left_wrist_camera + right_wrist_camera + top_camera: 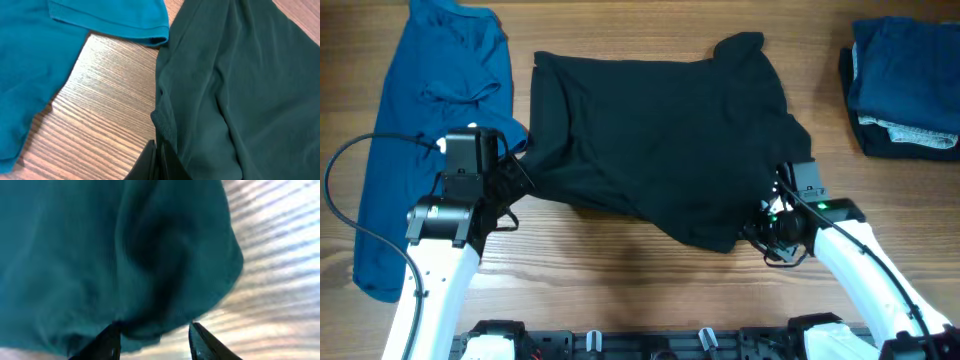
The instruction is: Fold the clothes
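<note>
A wooden counter (620,270) seen from above, with two white robot arms reaching in from the near edge. A loose black garment (660,140) lies spread and rumpled across the middle of the counter. A bright blue T-shirt (430,110) lies stretched out along the left side, its edge just beside the black garment. A neat folded stack (905,85) of dark blue, grey and black clothes sits in the far right corner, well apart from both.

The left tool (515,165) is at the black garment's left edge, its fingers together and clamped on the hem. The right tool (775,205) is at the garment's lower right edge. Its fingers (107,342) stand apart, with a bunched fold of cloth between them.
</note>
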Controlling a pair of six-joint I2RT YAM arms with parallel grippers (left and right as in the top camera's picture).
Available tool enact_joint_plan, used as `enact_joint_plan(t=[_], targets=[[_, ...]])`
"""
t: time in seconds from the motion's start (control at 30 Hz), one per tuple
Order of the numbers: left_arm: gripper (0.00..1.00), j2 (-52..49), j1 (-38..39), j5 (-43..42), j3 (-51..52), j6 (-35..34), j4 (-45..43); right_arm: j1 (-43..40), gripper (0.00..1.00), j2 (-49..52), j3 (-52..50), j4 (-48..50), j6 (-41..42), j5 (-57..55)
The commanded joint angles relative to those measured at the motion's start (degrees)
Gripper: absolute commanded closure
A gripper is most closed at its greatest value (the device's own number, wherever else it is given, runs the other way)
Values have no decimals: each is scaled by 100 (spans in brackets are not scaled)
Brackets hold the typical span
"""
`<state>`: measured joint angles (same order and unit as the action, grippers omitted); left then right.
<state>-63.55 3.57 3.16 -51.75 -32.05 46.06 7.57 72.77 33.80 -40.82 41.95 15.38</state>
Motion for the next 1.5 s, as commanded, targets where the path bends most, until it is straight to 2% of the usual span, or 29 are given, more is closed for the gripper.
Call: enact_joint_plan(t=[0.0, 0.07, 0.13, 0.37, 0.57, 0.6, 0.63, 0.67, 0.7, 0.83, 0.93, 1.1, 1.17, 1.27, 1.33, 1.4, 1.47], targets=[[96, 0, -48, 101, -50, -39, -20, 35, 58, 153, -146, 345, 216, -328], [96, 0, -48, 101, -50, -37, -17, 35, 72, 227, -146, 562, 214, -396], [96, 0, -48, 101, -50, -37, -15, 35, 96, 304, -144, 763, 216, -393], [96, 0, -48, 105, -50, -37, -17, 33, 96, 310, 380, 1534, -98, -588], [96, 0, -48, 105, -50, -37, -31, 35, 96, 658, 496, 2959, -304, -1001], [96, 0, -48, 105, -50, -35, -46, 35, 83, 809, 496, 3093, -297, -975], [96, 0, -48, 105, -50, -35, -61, 35, 52, 1010, 496, 3213, -302, -898], [96, 0, -48, 105, -50, -37, -63, 35, 15, 1165, 496, 3261, -302, -815], [96, 0, -48, 105, -50, -37, -61, 35, 1, 1287, 496, 3250, -302, -778], [96, 0, -48, 105, -50, -35, -59, 28, 0, 1198, 603, 2857, -461, -748], [96, 0, -48, 105, -50, -35, -61, 24, 1, 837, 957, 2105, -730, -852], [96, 0, -48, 105, -50, -35, -57, 24, 2, 319, 1064, 702, -728, -920], [96, 0, -48, 105, -50, -35, -57, 24, 10, 251, 1062, 317, -730, -920], [96, 0, -48, 105, -50, -35, -61, 24, 39, 275, 957, -157, -726, -920], [96, 0, -48, 105, -50, -35, -59, 28, 50, 317, 706, 20, -682, -918], [96, 0, -48, 105, -50, -35, -57, 28, 57, 380, 546, 151, -551, -918], [96, 0, -48, 105, -50, -35, -59, 31, 57, 435, 321, 437, -533, -911]])
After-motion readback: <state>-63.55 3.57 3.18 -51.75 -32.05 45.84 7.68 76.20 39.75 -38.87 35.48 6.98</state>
